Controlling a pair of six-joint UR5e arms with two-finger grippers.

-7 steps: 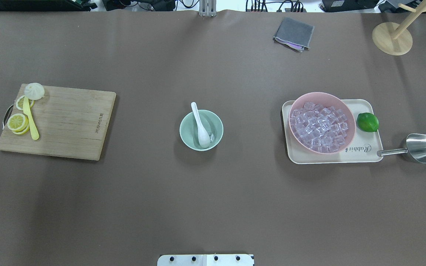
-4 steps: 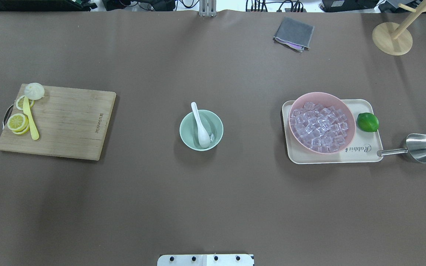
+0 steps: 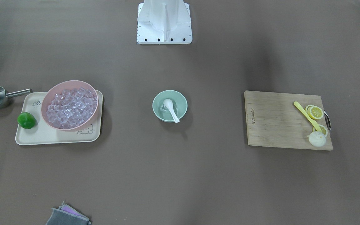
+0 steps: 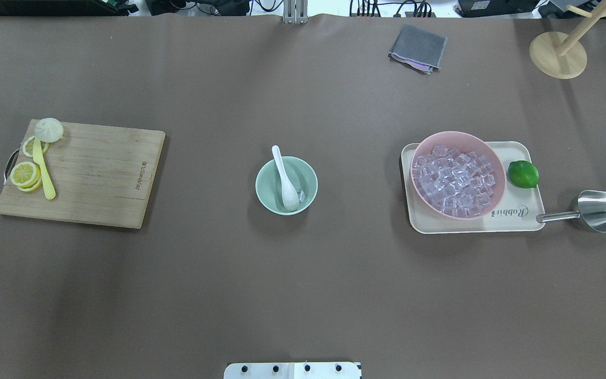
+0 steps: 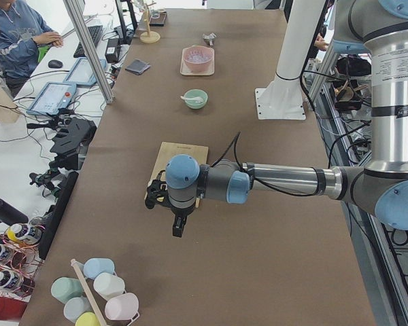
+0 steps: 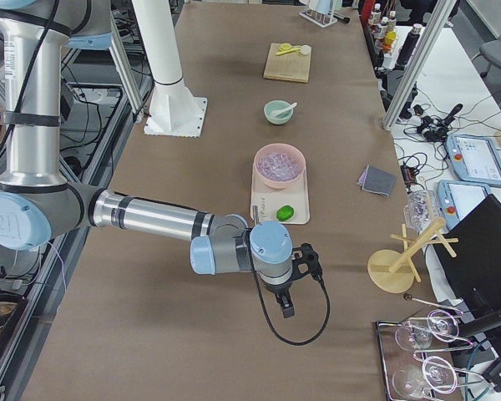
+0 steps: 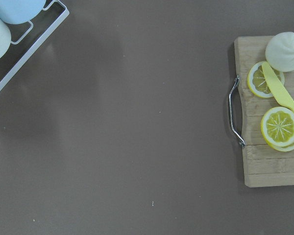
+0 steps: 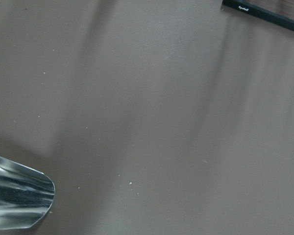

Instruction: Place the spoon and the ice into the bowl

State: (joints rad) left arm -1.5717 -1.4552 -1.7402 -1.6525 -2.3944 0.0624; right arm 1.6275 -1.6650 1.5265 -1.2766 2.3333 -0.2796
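Robotics lab bench, dressed with kitchen props

Two grey-and-blue industrial arms, the left arm (image 5: 285, 180) and the right arm (image 6: 150, 217), reached over a long table (image 4: 303, 289) covered in brown paper, with a white pedestal (image 3: 164, 22) set at its edge. Aluminium framing posts (image 6: 413, 63) lined the far side. Beside them lay control tablets (image 6: 476, 159) with red stop buttons and loose black cables (image 4: 413, 8), and an operator (image 5: 13, 34) sat at a keyboard (image 5: 93, 37) at an adjoining desk.
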